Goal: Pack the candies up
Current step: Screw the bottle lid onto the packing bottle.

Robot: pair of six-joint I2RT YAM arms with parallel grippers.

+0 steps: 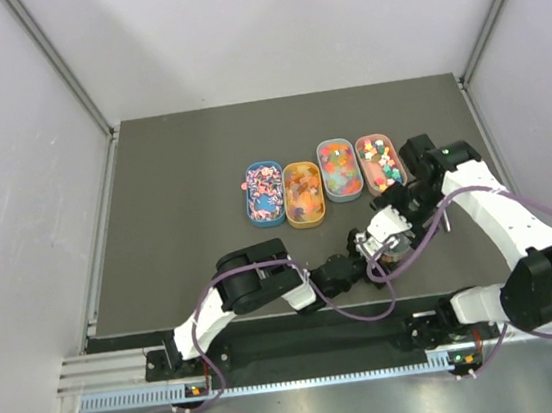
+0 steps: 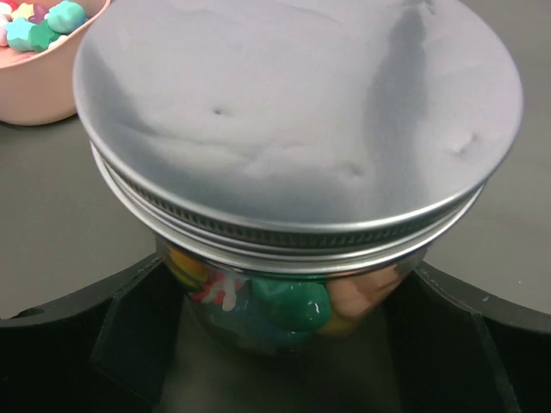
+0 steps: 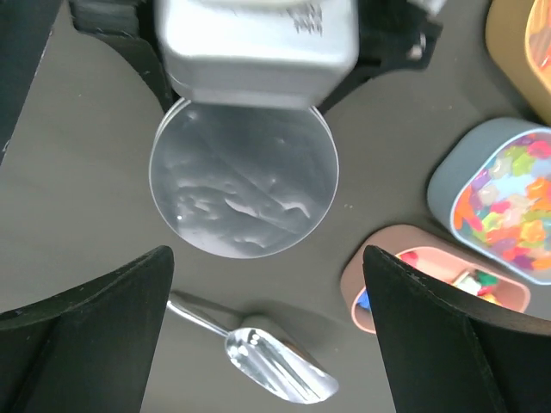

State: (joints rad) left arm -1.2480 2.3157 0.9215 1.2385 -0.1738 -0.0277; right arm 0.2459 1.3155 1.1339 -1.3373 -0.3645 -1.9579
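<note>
Item 1, left gripper (image 2: 288, 344): we record it clasped on the jar (image 2: 215, 288), one jaw against each side of the glass body, just under the lid (image 2: 293, 120).

Item 2, right gripper (image 3: 267, 275): released, jaws spread wide, nothing between them. It hangs above the jar, with the lid's disc just ahead of its fingertips, not squarely between them.

Item 3, jar: upright on the table (image 1: 178, 229), axis vertical, metal screw lid seated on top. We cannot tell whether the lid is tight.

Item 4, candies (image 2: 288, 310): a mixed batch shows through the glass beneath the lid. The others fill four oval trays side by side beyond the jar: pink tray (image 1: 373, 136) nearest it, then grey tray (image 1: 343, 199), orange tray (image 1: 308, 227), and blue tray (image 1: 247, 195) farthest.

Item 5, scoop (image 3: 275, 366): lying flat near the jar, apart from it, unheld.

Assessment: we judge the filling done and the closing in hand. Any turn of the lid falls to the right gripper, the nearer one from above. It would need to centre on the jar's vertical axis before closing.
</note>
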